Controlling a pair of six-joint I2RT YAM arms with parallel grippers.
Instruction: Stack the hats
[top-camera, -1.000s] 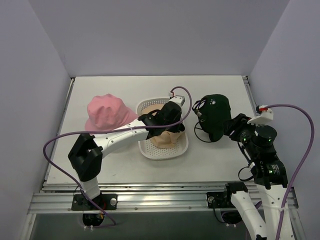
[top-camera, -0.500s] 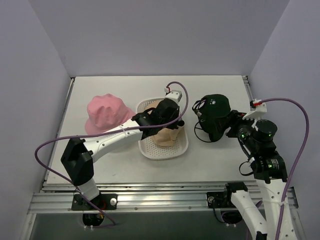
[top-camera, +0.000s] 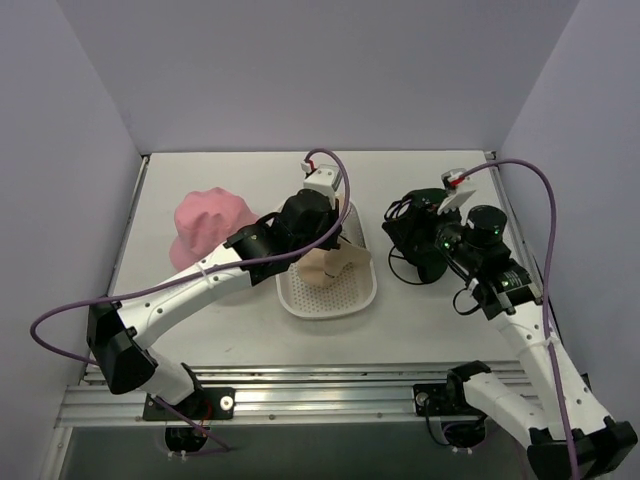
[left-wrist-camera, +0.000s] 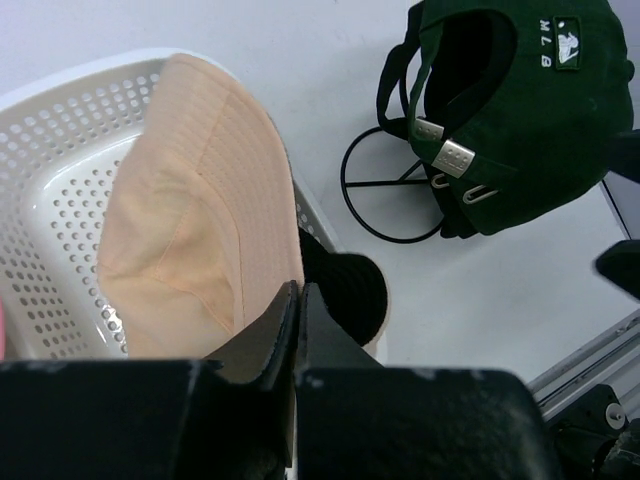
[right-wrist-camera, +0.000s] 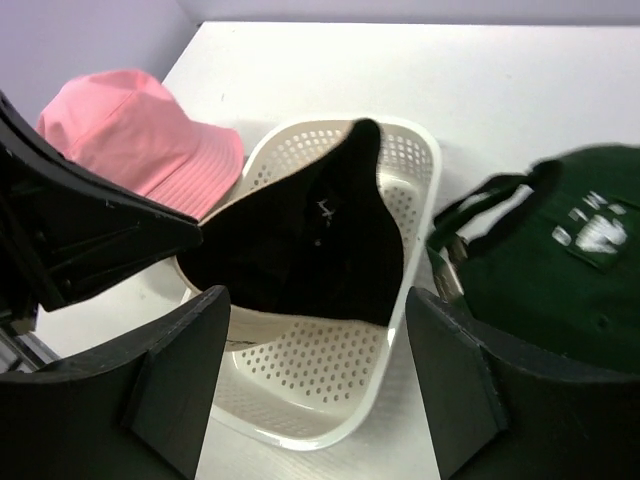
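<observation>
My left gripper (left-wrist-camera: 298, 300) is shut on the brim of the beige hat (left-wrist-camera: 200, 220) and holds it tilted above the white tray (left-wrist-camera: 60, 140). The beige hat's inside is black with a small white logo; a bit of it shows in the left wrist view (left-wrist-camera: 345, 290). In the top view the left gripper (top-camera: 335, 245) and the beige hat (top-camera: 325, 268) are over the tray (top-camera: 335, 300). The pink hat (top-camera: 210, 230) lies left of the tray. The dark green hat (top-camera: 425, 235) lies right of it. My right gripper (right-wrist-camera: 325, 370) is open and empty beside the green hat (right-wrist-camera: 560, 270).
A thin black wire loop (left-wrist-camera: 395, 190) lies on the table between the tray and the green hat. The tray's near rim (right-wrist-camera: 330, 440) is just in front of my right fingers. Purple walls close in the table on three sides.
My left arm has raised the beige hat out of the tray and swung toward the far side. My right arm has moved forward and left, to the green hat.
</observation>
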